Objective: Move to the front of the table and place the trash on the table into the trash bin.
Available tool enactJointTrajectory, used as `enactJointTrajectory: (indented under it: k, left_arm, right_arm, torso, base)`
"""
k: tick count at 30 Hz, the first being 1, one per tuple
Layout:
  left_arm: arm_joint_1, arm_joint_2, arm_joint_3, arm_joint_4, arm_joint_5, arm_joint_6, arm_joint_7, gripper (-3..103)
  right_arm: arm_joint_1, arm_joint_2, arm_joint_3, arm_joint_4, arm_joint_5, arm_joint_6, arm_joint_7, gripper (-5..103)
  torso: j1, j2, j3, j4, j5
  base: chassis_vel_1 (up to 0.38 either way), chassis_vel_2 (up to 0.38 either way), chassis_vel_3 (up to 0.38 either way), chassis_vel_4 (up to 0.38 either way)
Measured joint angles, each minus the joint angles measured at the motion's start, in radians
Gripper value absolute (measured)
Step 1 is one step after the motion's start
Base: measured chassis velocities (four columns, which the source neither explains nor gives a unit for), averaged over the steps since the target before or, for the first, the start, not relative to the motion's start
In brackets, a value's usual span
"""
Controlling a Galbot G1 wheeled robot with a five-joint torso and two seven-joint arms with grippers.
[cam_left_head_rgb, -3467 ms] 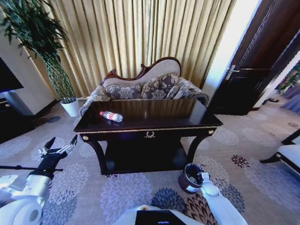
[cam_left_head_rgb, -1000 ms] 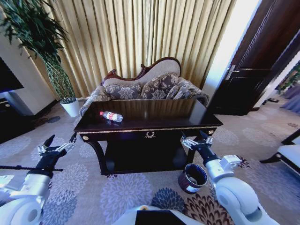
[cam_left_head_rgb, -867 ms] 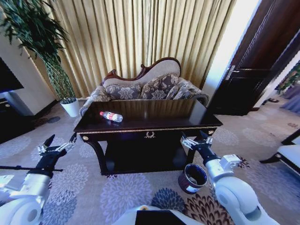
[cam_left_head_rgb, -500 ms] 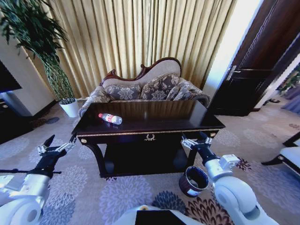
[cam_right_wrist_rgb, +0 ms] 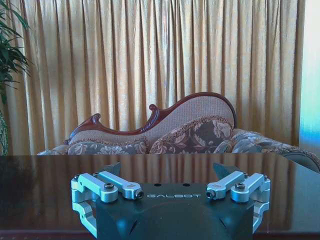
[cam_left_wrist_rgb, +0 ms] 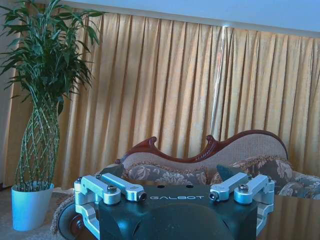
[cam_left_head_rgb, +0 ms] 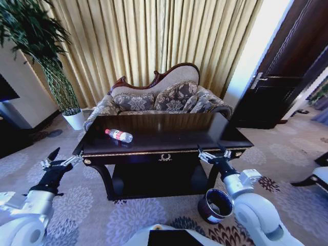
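The dark glossy table (cam_left_head_rgb: 169, 134) with gold trim stands in front of me in the head view. A small clear bottle with a red label (cam_left_head_rgb: 119, 135), the trash, lies on its side on the table's left part. The round dark trash bin (cam_left_head_rgb: 215, 205) sits on the carpet by the table's front right leg. My right gripper (cam_left_head_rgb: 212, 152) is open at the table's front edge, above the bin, and looks across the tabletop (cam_right_wrist_rgb: 45, 185). My left gripper (cam_left_head_rgb: 65, 157) is open off the table's left front corner. Both open with nothing between their fingers, the left gripper (cam_left_wrist_rgb: 177, 196) and right gripper (cam_right_wrist_rgb: 175, 194) face the sofa.
A patterned sofa (cam_left_head_rgb: 159, 97) stands behind the table against gold curtains. A tall plant in a white pot (cam_left_head_rgb: 75, 119) is at the back left. A dark door (cam_left_head_rgb: 279, 87) is at the right. Flowered carpet (cam_left_head_rgb: 82, 205) lies open on both sides of the table.
My right arm rose from beside the bin to the table's front edge. Since then the whole view has shifted as the camera moved closer to the table; the bottle lies as before.
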Motion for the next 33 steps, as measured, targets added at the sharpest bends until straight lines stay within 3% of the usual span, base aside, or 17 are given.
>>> enactJointTrajectory:
  k: [23, 28, 33]
  left_arm:
    - [-0.023, 0.008, 0.005, 0.006, 0.001, 0.013, -0.018, 100]
    - [-0.049, 0.058, 0.014, 0.029, 0.001, 0.029, -0.035, 100]
    - [-0.111, 0.141, 0.037, 0.061, -0.026, 0.065, -0.11, 100]
  right_arm:
    - [-0.001, 0.003, -0.007, 0.005, -0.004, 0.002, -0.002, 100]
    - [-0.005, 0.005, -0.009, 0.005, -0.005, 0.004, -0.003, 100]
    - [-0.007, 0.015, -0.011, 0.002, -0.006, 0.007, -0.003, 100]
  torso:
    - [0.0, 0.0, 0.0, -0.0001, -0.0001]
    - [0.0, 0.0, 0.0, 0.0, -0.0001]
    - [0.0, 0.0, 0.0, -0.0001, -0.0002]
  base:
    - [-0.06, 0.06, 0.061, -0.065]
    - [0.0, 0.0, 0.0, 0.0]
    - [0.0, 0.0, 0.0, 0.0]
